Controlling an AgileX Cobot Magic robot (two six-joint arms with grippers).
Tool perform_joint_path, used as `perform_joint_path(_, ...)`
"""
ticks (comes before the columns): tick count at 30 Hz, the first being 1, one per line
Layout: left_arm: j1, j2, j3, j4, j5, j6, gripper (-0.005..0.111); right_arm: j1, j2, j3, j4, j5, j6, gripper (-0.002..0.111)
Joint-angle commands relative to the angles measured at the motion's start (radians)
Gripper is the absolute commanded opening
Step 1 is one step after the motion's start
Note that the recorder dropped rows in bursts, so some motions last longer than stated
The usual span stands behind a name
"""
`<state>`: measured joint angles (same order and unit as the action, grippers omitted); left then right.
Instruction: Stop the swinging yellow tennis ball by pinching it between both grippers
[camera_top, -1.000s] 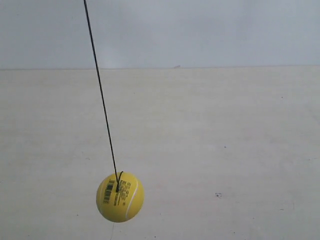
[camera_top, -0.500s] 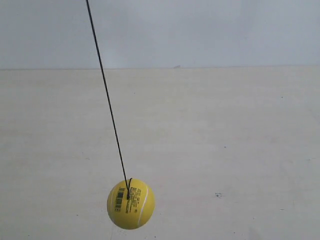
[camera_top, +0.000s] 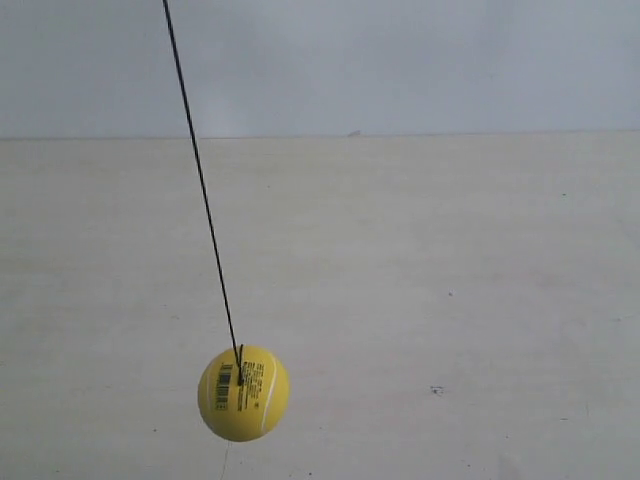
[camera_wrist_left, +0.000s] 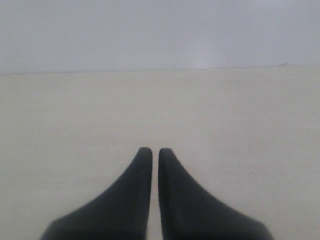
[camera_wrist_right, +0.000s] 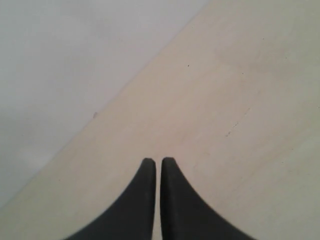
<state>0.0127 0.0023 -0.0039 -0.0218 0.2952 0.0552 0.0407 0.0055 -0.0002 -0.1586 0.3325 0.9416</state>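
The yellow tennis ball (camera_top: 243, 393) hangs low at the left of the exterior view on a thin black string (camera_top: 202, 185) that slants up to the top edge. Its barcode and white seam face the camera. Neither arm appears in the exterior view. In the left wrist view my left gripper (camera_wrist_left: 155, 150) is shut, its black wedge jaws nearly touching with nothing between them, over bare tabletop. In the right wrist view my right gripper (camera_wrist_right: 155, 160) is likewise shut and empty. The ball shows in neither wrist view.
A pale cream tabletop (camera_top: 450, 300) fills the lower part of the exterior view and meets a plain grey wall (camera_top: 400, 60) behind. A small dark speck (camera_top: 436, 389) marks the table at the lower right.
The ball swung right and slightly lower half a second ago, then came back left and a little higher, close to where it hung one second ago.
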Motion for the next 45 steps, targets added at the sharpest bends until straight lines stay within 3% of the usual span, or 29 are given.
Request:
perform_joint_path(1,0.004,-0.002,0.004,-0.011,-0.004,-0.002,0.005,0.003,-0.006,0.000,-0.009,0.007,-0.008,0.000)
perform_joint_path(15,0.004,-0.002,0.004,-0.011,-0.004,-0.002,0.005,0.003,-0.006,0.000,-0.009,0.007,-0.042,0.000)
perform_joint_path(28,0.004,-0.002,0.004,-0.011,-0.004,-0.002,0.005,0.062,-0.006,0.000,-0.009,0.009,-0.802,0.000)
perform_joint_path(45,0.004,-0.002,0.004,-0.011,-0.004,-0.002,0.005,0.062,-0.006,0.000,-0.009,0.010,-0.829,0.000)
